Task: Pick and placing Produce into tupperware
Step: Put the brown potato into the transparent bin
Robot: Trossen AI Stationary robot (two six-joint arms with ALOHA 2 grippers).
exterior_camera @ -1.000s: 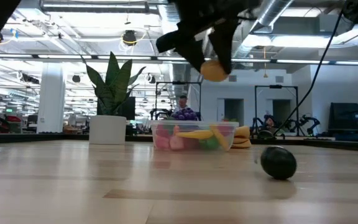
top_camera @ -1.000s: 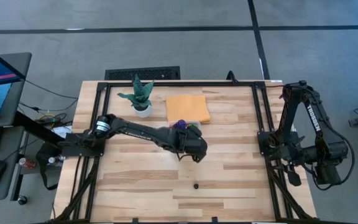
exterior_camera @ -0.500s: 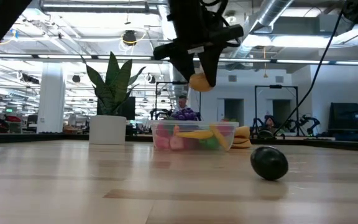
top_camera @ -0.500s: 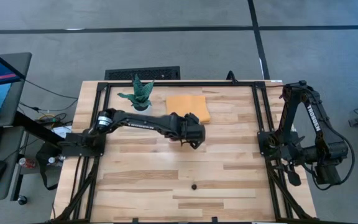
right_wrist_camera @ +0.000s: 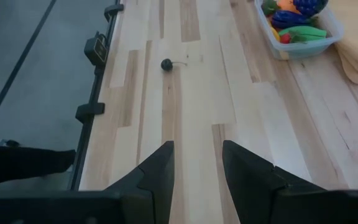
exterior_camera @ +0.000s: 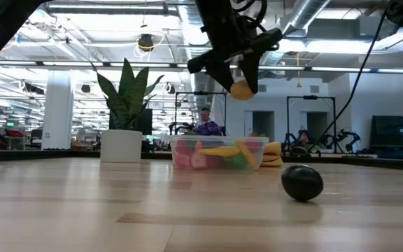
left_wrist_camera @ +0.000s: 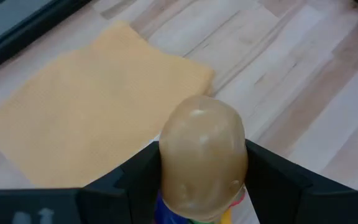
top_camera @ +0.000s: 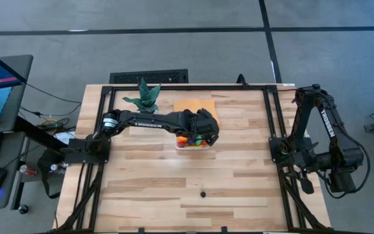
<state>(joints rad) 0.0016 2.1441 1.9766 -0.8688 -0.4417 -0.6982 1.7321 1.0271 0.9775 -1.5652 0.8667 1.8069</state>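
My left gripper point(top_camera: 204, 129) hangs over the tupperware point(top_camera: 197, 142), shut on a tan, potato-like toy point(exterior_camera: 241, 89). The tupperware point(exterior_camera: 219, 152) is a clear box on the table, holding several bright toy fruits and vegetables in purple, yellow, pink and green. One dark round toy point(top_camera: 202, 193) lies alone on the boards toward the near edge, also seen in the low view point(exterior_camera: 302, 183) and the right wrist view point(right_wrist_camera: 166, 64). My right gripper point(right_wrist_camera: 195, 168) waits open at the table's right edge. My left gripper pinches the tan toy point(left_wrist_camera: 202, 155) between its two fingers point(left_wrist_camera: 135, 183), one on each side of its rounded body. The fingers come from above, pointing down. The toy is lifted clear, well above the tupperware's rim.
A folded orange cloth point(top_camera: 188, 106) lies just beyond the tupperware, partly under the left arm. A green plant in a white pot point(top_camera: 145, 99) stands at the far left. Bare boards stretch across the near half of the table, apart from the dark toy.
My left gripper carried the tan toy from the table's middle toward the far edge and now hangs over the tupperware, still shut on it. The dark round toy rolled a short way, then came to rest.
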